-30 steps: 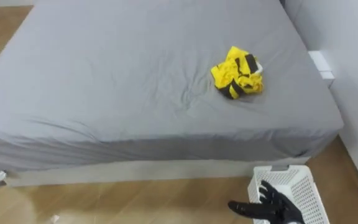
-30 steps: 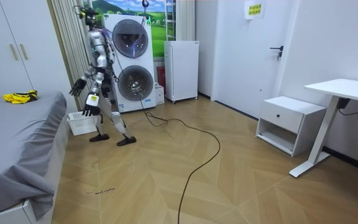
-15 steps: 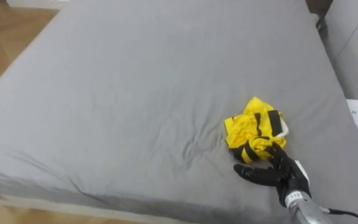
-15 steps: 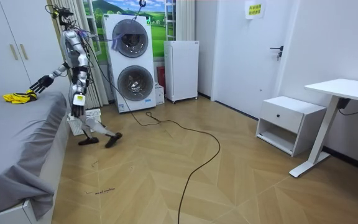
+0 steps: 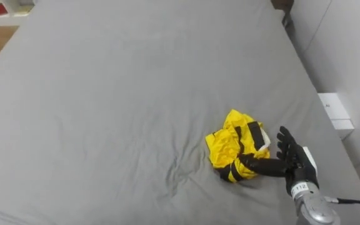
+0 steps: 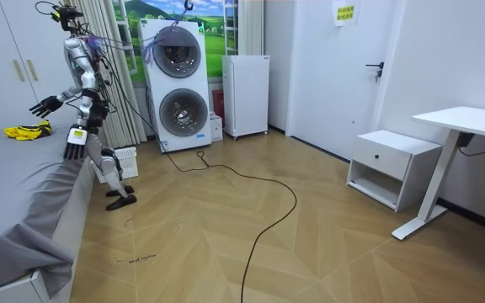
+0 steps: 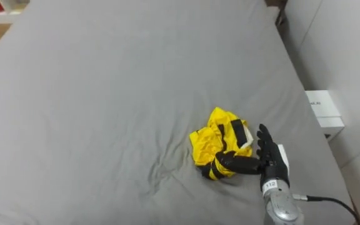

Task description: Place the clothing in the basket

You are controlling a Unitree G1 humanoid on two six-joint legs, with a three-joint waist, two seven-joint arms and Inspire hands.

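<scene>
A crumpled yellow garment with black bands [image 5: 235, 149] [image 7: 219, 150] lies on the grey bed [image 5: 105, 94], near its right side. My right hand [image 5: 290, 164] [image 7: 269, 160] hovers just right of it, open with straight spread fingers, and the thumb reaches onto the cloth's lower edge. In the room view I stand at the bedside with my right hand [image 6: 44, 105] stretched out above the yellow garment [image 6: 25, 130]. My left hand [image 6: 74, 151] hangs by my hip. The white slatted basket [image 6: 125, 161] stands on the floor behind my legs.
A white bedside unit [image 5: 335, 110] sits against the wall right of the bed. Stacked washing machines [image 6: 175, 84] stand behind the basket. Wooden floor [image 6: 226, 236] stretches to the room view's right.
I have walked from the basket up to the bed. My right hand rose from beside the basket and came to the garment, now at its right edge with the thumb on it.
</scene>
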